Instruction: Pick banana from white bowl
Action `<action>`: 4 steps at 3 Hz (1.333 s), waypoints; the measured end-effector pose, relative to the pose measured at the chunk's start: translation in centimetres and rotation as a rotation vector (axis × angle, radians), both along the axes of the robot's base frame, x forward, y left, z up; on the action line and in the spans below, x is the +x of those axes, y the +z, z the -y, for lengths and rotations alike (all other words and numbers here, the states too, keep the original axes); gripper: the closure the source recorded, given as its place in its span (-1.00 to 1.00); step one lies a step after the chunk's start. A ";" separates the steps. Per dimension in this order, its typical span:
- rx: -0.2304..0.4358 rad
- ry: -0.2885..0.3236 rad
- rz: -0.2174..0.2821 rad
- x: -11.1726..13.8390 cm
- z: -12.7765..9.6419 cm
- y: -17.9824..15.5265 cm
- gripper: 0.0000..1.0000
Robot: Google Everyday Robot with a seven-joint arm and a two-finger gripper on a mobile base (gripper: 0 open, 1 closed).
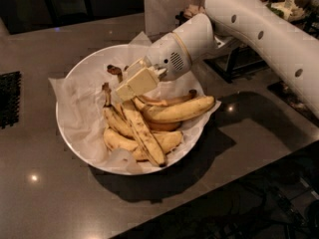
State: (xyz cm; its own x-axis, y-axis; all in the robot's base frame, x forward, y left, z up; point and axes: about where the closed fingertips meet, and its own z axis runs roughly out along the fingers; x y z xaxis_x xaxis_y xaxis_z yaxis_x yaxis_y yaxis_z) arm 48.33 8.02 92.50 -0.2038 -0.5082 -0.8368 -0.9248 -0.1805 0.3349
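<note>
The white bowl (192, 143), lined with crinkled white paper, stands on the grey counter in the middle of the camera view. Several bananas lie in its front half. The banana (144, 136), long, nearly straight and streaked dark brown, lies on top of the pile and runs from the bowl's middle toward its front rim. My gripper (132, 86), cream-coloured on a white arm coming from the upper right, is down inside the bowl at the banana's upper end. The gripper hides that end of the banana.
A cleaner curved banana (179, 111) lies to the right in the bowl, and shorter ones (117, 121) lie at the left under the streaked one. A black mat (10, 98) is at the left edge. A dark rack (239, 59) stands at the back right. The counter's front edge runs across the lower right.
</note>
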 end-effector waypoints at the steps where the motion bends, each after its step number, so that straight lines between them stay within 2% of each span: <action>1: 0.000 0.000 0.000 0.0 0.0 0.0 0.77; 2: 0.009 -0.011 0.005 0.1 0.2 0.2 1.00; 3: 0.031 -0.022 0.058 0.3 0.8 2.5 1.00; 4: 0.041 0.020 0.154 -0.5 0.7 7.5 1.00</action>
